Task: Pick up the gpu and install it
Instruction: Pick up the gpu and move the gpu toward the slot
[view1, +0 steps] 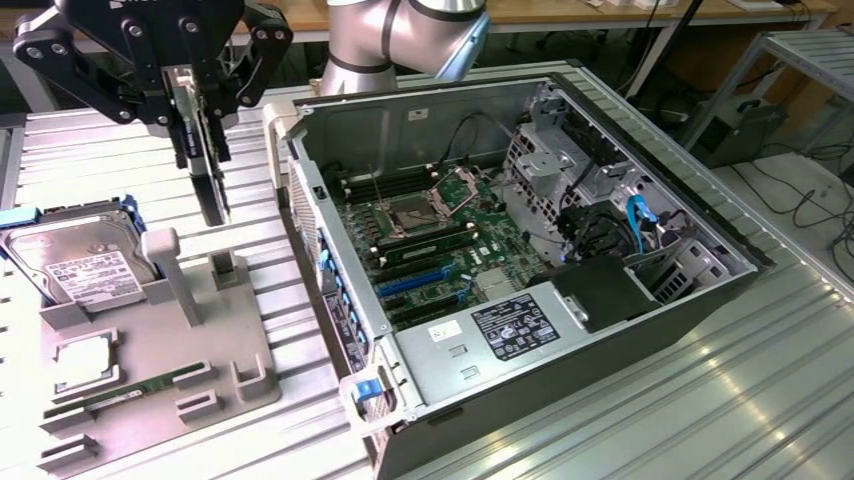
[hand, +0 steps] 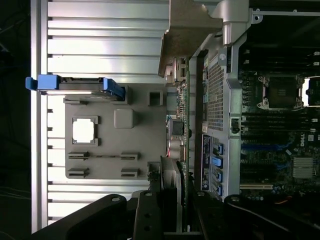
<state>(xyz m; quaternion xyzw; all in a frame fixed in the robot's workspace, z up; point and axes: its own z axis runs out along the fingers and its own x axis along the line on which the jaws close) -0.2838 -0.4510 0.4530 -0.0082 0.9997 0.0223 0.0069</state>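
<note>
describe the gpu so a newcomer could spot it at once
From the open case, look to the exterior view's left, above the grey tray. The gpu hangs upright in the hand. Unlike the drive and memory stick on the tray, it is a thin dark card gripped from above.

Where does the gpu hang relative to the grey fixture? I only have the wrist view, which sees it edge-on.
Observer: In the exterior view the gripper is shut on the gpu, which hangs upright, its lower edge apparently clear of the grey fixture.
Operator: What sits in the blue caddy?
Observer: A silver hard drive, its white-labelled face showing, standing tilted in the fixture.
Operator: Any cables over the blue slots?
Observer: No; the blue cables sit by the drive bays, toward the exterior view's right of the blue slots.
</note>
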